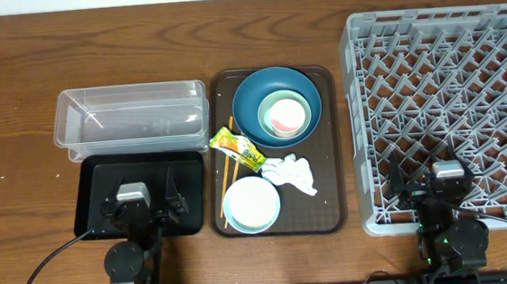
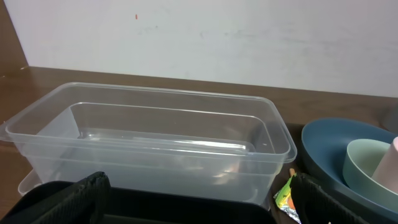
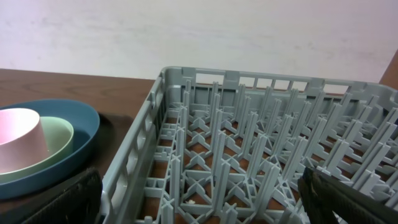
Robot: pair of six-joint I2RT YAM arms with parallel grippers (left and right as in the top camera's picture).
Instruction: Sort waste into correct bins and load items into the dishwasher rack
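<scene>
The left gripper [image 1: 142, 198] hangs over the near half of the black tray [image 1: 89, 187] with its 2 fingers [image 2: 62, 199] spread wide and nothing between them. Just beyond that tray sits the clear tub [image 1: 70, 120], its long side facing the gripper; in the left wrist view the tub [image 2: 149, 124] fills the middle of the frame.

The right gripper [image 1: 429, 179] is likewise spread wide and holds nothing. It hovers over the near left corner of the grey dishwasher rack [image 1: 447, 72], whose pegs [image 3: 249, 143] rise just ahead of its fingers [image 3: 354, 199].

Between the 2 arms lies the brown serving tray [image 1: 327, 154]. At its far end stands the dark blue bowl [image 1: 254, 92], with the pale green bowl [image 1: 267, 105] nested inside it and the pink cup [image 1: 288, 115] inside that. The yellow-green snack wrapper [image 1: 238, 147] lies near the tray's left edge, just beside the crumpled white tissue [image 1: 290, 173]. The small light blue bowl [image 1: 251, 205] sits at the near end, and the wooden chopsticks [image 1: 229, 176] run along the left edge, reaching down to that bowl.
</scene>
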